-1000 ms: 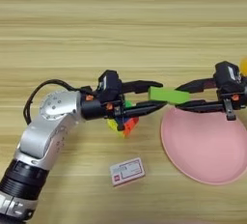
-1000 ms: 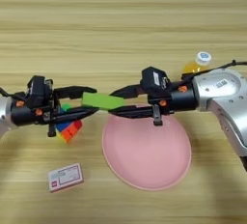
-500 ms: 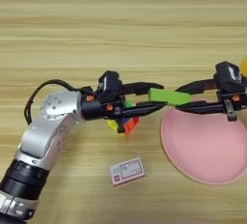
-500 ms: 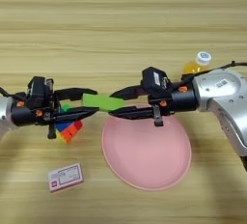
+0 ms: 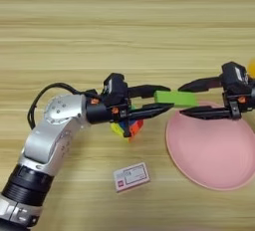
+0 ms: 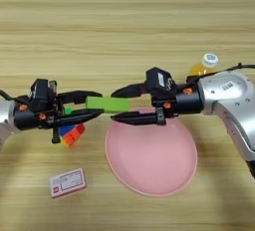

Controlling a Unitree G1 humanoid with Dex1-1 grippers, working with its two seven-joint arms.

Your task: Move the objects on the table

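Green block slightly leftward, unlabelled.

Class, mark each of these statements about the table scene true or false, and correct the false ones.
1. The green block is between the left gripper and the right gripper. True.
2. The block lies flat on the pink plate. False: it is at the plate's far-left rim, between the grippers.
3. The bottle has a white cap. True.
4. The Rubik's cube sits on the plate. False: it is on the table, left of the plate.
5. A small red-and-white card lies near the plate. True.
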